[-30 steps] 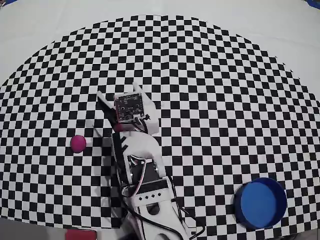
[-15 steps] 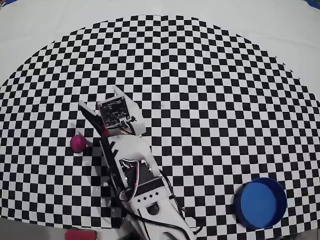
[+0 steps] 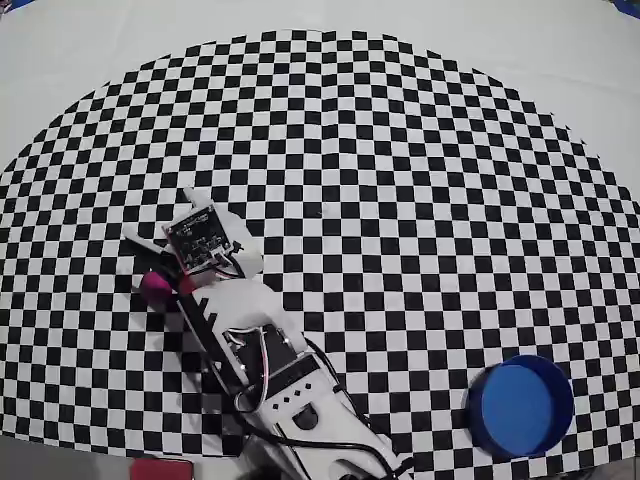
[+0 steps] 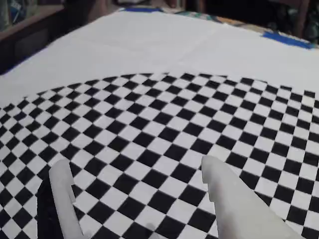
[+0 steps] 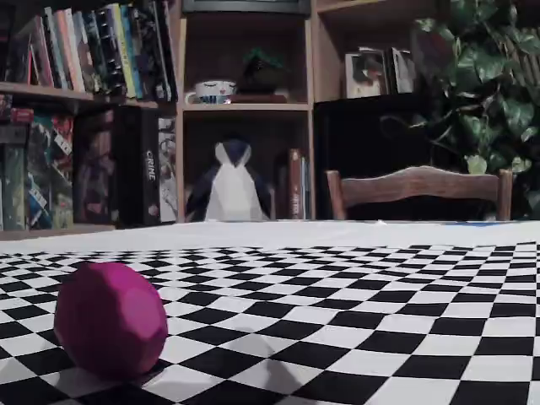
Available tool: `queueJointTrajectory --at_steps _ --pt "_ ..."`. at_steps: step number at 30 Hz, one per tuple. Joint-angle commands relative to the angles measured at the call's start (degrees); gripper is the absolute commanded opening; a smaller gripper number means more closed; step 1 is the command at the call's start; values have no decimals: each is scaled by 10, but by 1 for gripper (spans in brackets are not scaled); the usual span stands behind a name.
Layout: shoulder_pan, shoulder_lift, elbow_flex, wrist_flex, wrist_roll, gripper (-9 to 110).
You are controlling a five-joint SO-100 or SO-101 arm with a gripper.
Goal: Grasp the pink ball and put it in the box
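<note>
Checkered mat (image 3: pixel 400 200), penguin figure (image 5: pixel 232 184), chair (image 5: pixel 419 190)

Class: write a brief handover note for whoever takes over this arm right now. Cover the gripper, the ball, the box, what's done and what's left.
Gripper: open, empty; only checkered mat shows between its fingers in the wrist view.
Ball: on the mat, beside the gripper's left in the overhead view, not grasped.
Box: blue, round, empty, near the mat's lower right edge in the overhead view.
Done: nothing yet.
Left: grasp the ball, carry it to the box, release.

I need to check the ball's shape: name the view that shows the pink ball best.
The fixed view: the pink ball sits close, whole and unobstructed on the checkered mat. The overhead view shows it small, partly under the arm. The wrist view misses it.
</note>
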Motion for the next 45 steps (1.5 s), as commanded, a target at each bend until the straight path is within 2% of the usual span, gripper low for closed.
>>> queueJointTrajectory --at_steps 1,45 --pt "-14 -4 4 -7 -5 31" --pt "-95 -105 4 -12 -5 31"
